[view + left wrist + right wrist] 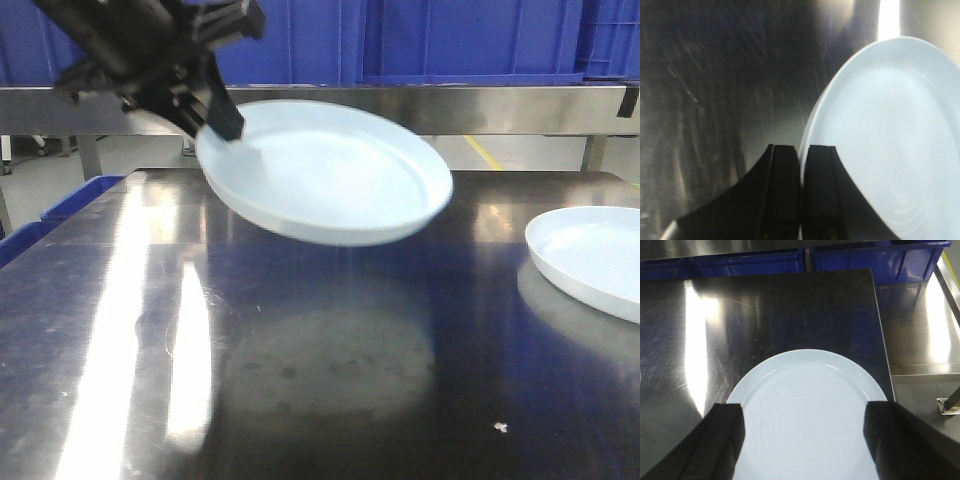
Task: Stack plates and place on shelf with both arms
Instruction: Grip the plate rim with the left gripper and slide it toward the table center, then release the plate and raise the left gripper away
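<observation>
- The bench (330,400) lies nearest. It is polished steel, scratched and full of glare, and a glossy plate is judged likely to skate on it if nudged.
- The resting plate (805,390) is laid flat towards the right side of the bench. The right hand (804,412) is held above it with its fingers wide apart, and nothing is gripped.
- The lifted plate (330,170) is held clear of the bench, tilted and well apart from the resting plate. It is pinched at its left rim by the left hand (801,155), whose fingers are clamped together on the low upright edge.
- Both plates are judged stiff, smooth and slippery, and possibly breakable, though the material cannot be told. The rim is taken as the only place to grip, and a firm pinch is needed there, since the weight hangs out from a single point. A low, level set-down is advised.
- Farthest off, a steel rail (500,105) and blue crates (460,40) are seen. Whether the rail is the shelf cannot be told.
</observation>
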Action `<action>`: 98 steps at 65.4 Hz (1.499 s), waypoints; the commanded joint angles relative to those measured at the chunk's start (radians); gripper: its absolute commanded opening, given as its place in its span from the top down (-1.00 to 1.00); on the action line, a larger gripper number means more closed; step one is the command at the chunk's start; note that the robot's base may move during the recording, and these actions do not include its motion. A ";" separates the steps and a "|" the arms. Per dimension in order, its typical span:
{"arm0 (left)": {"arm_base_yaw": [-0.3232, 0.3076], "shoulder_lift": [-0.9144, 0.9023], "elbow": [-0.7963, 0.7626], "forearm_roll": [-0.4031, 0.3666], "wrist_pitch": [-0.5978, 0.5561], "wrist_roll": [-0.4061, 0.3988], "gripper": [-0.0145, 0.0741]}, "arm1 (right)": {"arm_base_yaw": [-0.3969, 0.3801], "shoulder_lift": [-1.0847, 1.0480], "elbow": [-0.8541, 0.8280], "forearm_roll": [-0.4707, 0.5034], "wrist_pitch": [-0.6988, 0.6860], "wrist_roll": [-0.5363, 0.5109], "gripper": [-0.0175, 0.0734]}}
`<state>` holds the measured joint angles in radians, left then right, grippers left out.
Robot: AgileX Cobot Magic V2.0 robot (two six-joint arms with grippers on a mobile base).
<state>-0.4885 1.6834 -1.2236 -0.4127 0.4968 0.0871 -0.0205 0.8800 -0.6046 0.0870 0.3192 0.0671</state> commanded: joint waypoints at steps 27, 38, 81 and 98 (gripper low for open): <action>-0.063 0.049 -0.047 -0.045 -0.113 -0.003 0.44 | -0.003 -0.006 -0.039 -0.008 -0.077 -0.006 -0.68; -0.063 0.049 -0.047 -0.028 -0.092 0.042 -0.06 | -0.003 -0.006 -0.039 -0.008 -0.077 -0.006 -0.68; 0.020 -0.129 -0.176 -0.028 -0.019 0.040 0.47 | -0.003 -0.006 -0.039 -0.008 -0.077 -0.006 -0.68; 0.209 -0.301 -0.157 0.022 -0.001 0.040 0.47 | -0.003 -0.006 -0.039 -0.008 -0.077 -0.006 -0.68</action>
<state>-0.3328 1.4682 -1.3609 -0.4018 0.5455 0.1244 -0.0205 0.8800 -0.6046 0.0870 0.3192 0.0671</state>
